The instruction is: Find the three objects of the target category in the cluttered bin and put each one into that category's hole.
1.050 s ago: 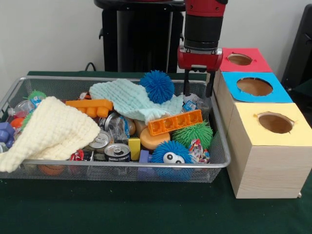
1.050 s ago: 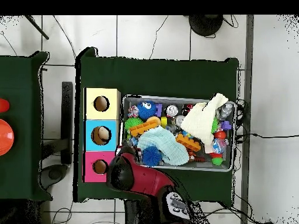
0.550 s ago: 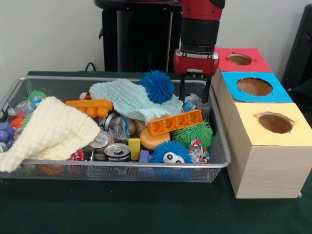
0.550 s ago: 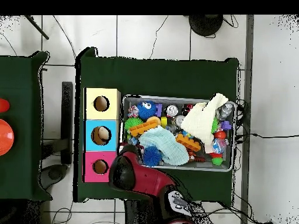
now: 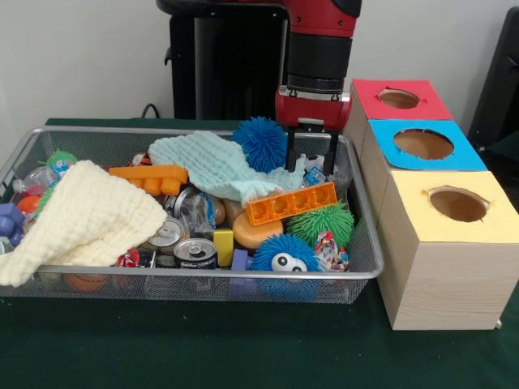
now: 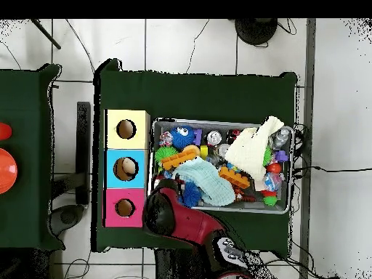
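Wire bin (image 6: 292, 174) of jumbled toys on a dark green table (image 6: 196, 91), yellow box (image 6: 126, 128), blue box (image 6: 126, 168), pink box (image 6: 124, 208) alongside, red arm (image 6: 182, 221) over bin's corner

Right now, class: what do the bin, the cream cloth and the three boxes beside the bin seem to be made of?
The bin looks like silvery metal wire mesh: you see through its walls. The cream cloth seems a soft knitted or woven fabric, with a ribbed, draping surface. The three boxes look like pale wood, with visible grain on the sides; their red, blue and yellow tops look matt, perhaps painted or paper-covered.
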Controlling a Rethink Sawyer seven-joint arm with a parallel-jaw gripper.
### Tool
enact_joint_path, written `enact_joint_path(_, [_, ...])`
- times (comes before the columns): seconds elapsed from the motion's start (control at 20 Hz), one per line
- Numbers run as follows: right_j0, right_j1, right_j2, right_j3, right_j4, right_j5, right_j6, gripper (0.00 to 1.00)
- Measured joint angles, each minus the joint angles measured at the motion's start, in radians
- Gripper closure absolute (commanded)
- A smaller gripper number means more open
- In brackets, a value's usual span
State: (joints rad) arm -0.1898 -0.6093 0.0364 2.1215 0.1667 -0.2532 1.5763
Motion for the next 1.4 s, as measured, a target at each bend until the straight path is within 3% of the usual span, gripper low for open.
enact_joint_path(0.35, [0.006,0.002,0.000,0.000,0.000,0.000,0.000,0.00])
enact_joint_path(1.05, [0.086,0.007,-0.009,0.000,0.000,0.000,0.000,0.00])
enact_joint_path(1.4, [0.196,0.040,-0.122,0.000,0.025,-0.003,0.000,0.00])
